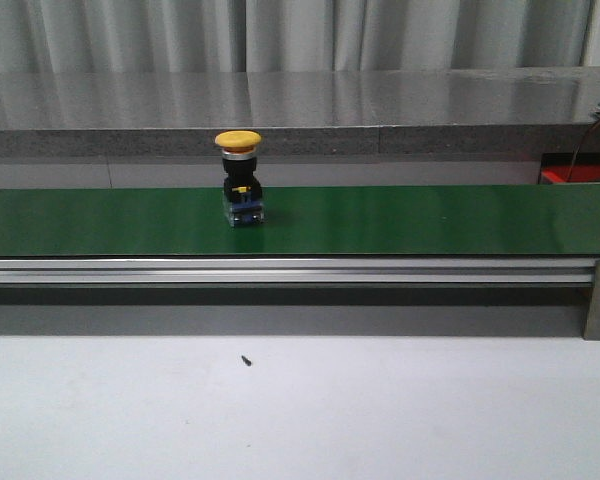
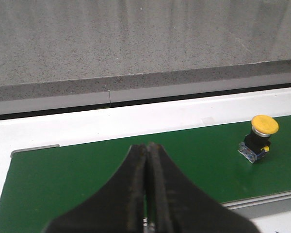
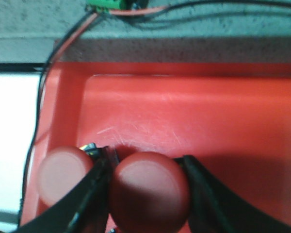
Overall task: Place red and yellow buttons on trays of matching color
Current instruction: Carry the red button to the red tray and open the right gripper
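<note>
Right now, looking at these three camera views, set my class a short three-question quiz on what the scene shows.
1. True or false: the yellow button stands upright on the green conveyor belt.
2. What sits between the right tool's fingers? A) a red button B) a yellow button C) nothing
3. Fill in: the left tool's fingers are pressed ____.

Key:
1. True.
2. A: a red button, over the red tray, beside another red button.
3. Together, holding nothing.
</note>
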Robot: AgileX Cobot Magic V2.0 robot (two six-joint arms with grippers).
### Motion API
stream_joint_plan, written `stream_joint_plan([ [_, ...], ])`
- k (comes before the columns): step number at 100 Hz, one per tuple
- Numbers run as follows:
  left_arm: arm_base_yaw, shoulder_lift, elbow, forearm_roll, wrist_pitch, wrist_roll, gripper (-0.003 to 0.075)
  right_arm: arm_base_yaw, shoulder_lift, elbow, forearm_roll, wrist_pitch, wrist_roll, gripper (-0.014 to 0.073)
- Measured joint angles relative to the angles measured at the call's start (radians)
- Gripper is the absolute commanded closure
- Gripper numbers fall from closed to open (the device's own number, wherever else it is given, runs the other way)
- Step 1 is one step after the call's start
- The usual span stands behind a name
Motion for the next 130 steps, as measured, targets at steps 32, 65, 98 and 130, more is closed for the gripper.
stream_joint_plan([
  [32, 0.000, 0.000, 0.000, 0.000, 0.000, 0.000, 0.0740, 0.000, 0.039, 0.000, 0.002, -0.010, 0.002, 0.0327],
  [65, 0.000, 0.000, 0.000, 0.000, 0.000, 0.000, 0.0740, 0.000, 0.041, 0.000, 0.026, -0.024, 0.002, -0.0054],
  [98, 0.000, 0.000, 0.000, 0.000, 0.002, 0.000, 0.0740, 0.000, -0.038, 0.000, 0.027, -0.031, 0.002, -0.0051],
  [130, 0.000, 0.000, 0.000, 0.000, 0.002, 0.000, 0.0740, 0.039, -0.202, 0.000, 0.029, 0.058, -0.014, -0.0051],
])
